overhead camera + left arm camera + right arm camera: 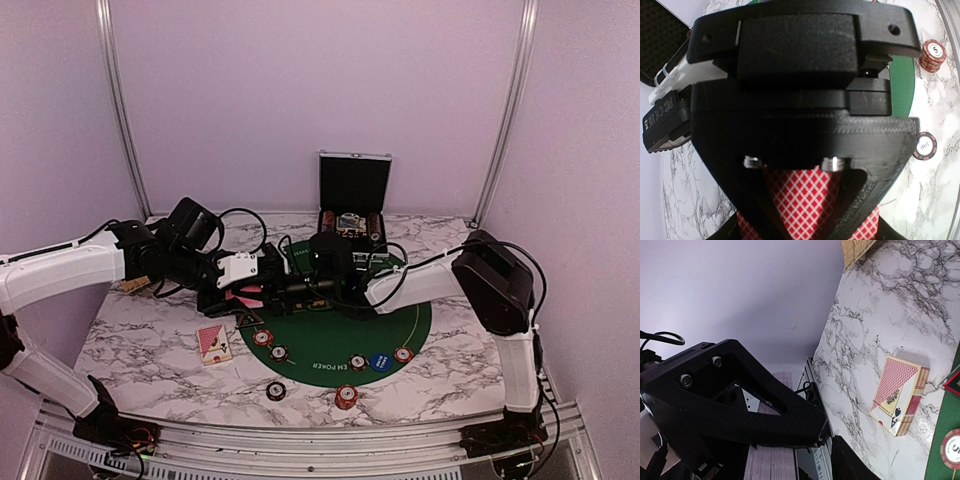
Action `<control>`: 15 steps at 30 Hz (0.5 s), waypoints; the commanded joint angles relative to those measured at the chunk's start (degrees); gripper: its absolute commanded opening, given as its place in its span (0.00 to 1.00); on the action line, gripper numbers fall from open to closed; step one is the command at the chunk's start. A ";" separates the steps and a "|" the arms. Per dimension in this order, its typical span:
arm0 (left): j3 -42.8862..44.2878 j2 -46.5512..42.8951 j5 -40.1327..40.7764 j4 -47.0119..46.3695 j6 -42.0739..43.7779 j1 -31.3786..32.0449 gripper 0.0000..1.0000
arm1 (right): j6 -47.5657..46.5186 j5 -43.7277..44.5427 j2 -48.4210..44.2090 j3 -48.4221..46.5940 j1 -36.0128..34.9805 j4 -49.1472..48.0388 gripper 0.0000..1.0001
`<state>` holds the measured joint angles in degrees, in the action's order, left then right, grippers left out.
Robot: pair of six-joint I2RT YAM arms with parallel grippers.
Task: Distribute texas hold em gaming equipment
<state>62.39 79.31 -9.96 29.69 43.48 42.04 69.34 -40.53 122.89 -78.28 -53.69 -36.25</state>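
Over the marble table (150, 340), at the left rim of the green felt mat (405, 325), my two grippers met nose to nose. My left gripper (252, 293) was clamped tight on the red-backed playing cards (805, 200), their checked backs showing between my fingers. My right gripper (830, 440) faced it with its fingers partly spread. The deck's edge lay between them, under the upper finger (740, 390) and with a gap to the lower one, and I could not tell whether either touched it. The card box (900, 395) lay flat on the marble toward the table's front, well apart from both grippers. The poker chips (262, 338) sat along the mat's near edge beside the blue marker disc (380, 362), with two of them off the felt on the marble.
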 commanded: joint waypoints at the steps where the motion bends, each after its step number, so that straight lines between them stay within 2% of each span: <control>1: 0.28 -2.36 -0.54 -0.71 -0.95 0.10 0.26 | -3.06 2.04 -2.16 -0.26 0.72 6.20 0.47; 9: -0.65 -3.49 -0.16 -0.24 -1.45 -0.02 0.25 | -5.65 3.71 -3.63 -0.93 0.85 11.40 0.46; 15: -1.13 -3.72 0.30 -0.02 -1.56 0.02 0.24 | -5.82 3.38 -4.53 -0.73 0.87 11.84 0.39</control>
<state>61.41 78.28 -9.72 29.82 42.52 42.04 64.84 -39.11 119.98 -78.28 -53.58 -28.73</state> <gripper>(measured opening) 0.651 0.411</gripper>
